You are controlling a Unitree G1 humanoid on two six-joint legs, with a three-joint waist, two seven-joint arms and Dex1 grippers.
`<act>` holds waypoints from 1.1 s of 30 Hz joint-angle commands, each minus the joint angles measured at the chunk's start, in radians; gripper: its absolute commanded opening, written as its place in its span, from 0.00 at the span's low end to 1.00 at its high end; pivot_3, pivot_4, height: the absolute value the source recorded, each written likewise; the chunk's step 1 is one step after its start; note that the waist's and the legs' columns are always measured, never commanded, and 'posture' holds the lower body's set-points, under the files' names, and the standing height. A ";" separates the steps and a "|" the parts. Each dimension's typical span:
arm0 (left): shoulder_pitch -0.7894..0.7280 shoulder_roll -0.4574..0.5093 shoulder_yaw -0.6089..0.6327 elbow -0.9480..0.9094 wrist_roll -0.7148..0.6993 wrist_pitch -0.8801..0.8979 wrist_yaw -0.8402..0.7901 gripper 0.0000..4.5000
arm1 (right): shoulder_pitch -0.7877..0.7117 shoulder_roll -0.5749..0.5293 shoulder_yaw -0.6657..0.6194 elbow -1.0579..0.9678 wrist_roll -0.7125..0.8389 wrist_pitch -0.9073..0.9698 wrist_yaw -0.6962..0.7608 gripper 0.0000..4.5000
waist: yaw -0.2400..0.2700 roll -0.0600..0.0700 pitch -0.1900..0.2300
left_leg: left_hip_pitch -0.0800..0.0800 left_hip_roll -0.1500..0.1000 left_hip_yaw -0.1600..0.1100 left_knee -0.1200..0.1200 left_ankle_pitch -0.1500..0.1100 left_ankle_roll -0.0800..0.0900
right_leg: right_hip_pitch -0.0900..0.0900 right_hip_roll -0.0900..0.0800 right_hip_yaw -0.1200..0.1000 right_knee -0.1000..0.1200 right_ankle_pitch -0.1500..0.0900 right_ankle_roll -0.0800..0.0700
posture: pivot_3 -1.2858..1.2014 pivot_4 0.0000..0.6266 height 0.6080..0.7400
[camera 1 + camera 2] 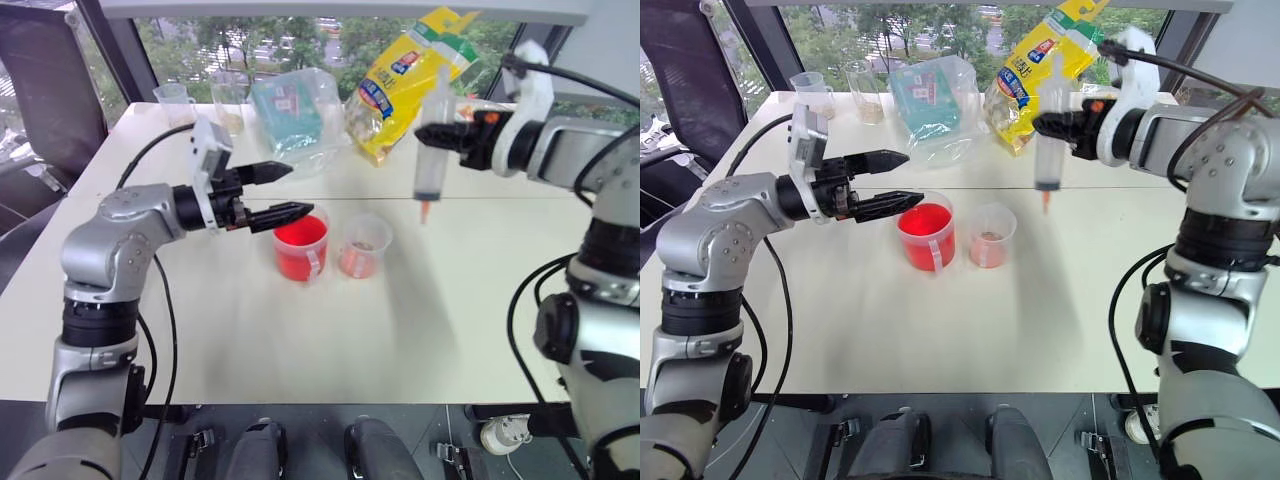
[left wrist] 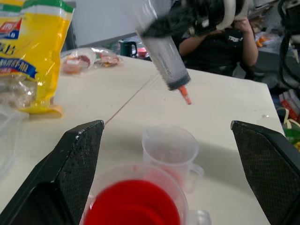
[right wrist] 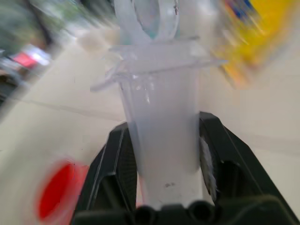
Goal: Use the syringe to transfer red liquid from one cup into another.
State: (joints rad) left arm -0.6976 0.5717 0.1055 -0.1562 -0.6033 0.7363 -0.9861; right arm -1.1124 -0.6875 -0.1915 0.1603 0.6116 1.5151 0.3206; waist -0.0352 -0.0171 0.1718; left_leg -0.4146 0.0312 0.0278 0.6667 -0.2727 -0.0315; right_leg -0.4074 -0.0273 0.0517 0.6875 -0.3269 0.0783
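Left eye view: right gripper (image 1: 437,134) clamps the syringe (image 1: 432,150) upright at 1 o'clock; left gripper (image 1: 285,192) gapes empty over the handled cup (image 1: 300,247).

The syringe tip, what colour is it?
Orange-red. The syringe tip shows best in the left wrist view, pointing down above the table, held by the right gripper.

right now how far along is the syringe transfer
Done, apparently: the smaller cup shows a little red at its bottom, while the handled cup is nearly full of red liquid. In hand: the right gripper is shut on the syringe, held upright above the table, tip down, beside the cups. The left gripper is open by the handled cup. Left: only laying the empty syringe down on the table.
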 commanded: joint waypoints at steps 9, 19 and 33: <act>0.048 0.036 0.034 -0.135 -0.077 0.029 0.075 1.00 | 0.050 -0.028 0.300 0.238 -0.137 -0.019 0.123 0.32 | -0.009 0.000 0.000 | 0.000 0.001 0.000 0.000 0.000 0.000 | -0.001 0.001 0.000 0.000 0.000 0.000 | 0.52 0.24 1.00; 0.083 0.059 0.039 -0.190 -0.117 0.049 0.128 1.00 | 0.031 0.055 0.337 0.423 -0.253 -0.134 0.160 0.54 | -0.008 0.000 0.000 | 0.000 0.000 0.000 0.000 0.000 0.000 | 0.000 0.001 0.000 0.000 0.000 0.000 | 0.52 0.24 1.00; 0.189 0.198 0.130 -0.288 -0.225 0.128 0.153 1.00 | 0.148 -0.196 0.229 -0.197 -0.074 -0.129 0.442 0.99 | -0.002 0.000 0.000 | -0.002 0.000 -0.001 -0.001 -0.001 0.001 | -0.001 0.001 -0.001 -0.003 0.000 0.000 | 0.52 0.24 1.00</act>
State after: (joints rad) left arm -0.5119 0.7536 0.1921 -0.4035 -0.7996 0.8539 -0.8385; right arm -0.9737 -0.8505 0.0984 0.0808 0.4816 1.4228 0.6983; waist -0.0376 -0.0169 0.1720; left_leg -0.4165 0.0316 0.0265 0.6658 -0.2735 -0.0302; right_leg -0.4079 -0.0262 0.0505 0.6842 -0.3270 0.0787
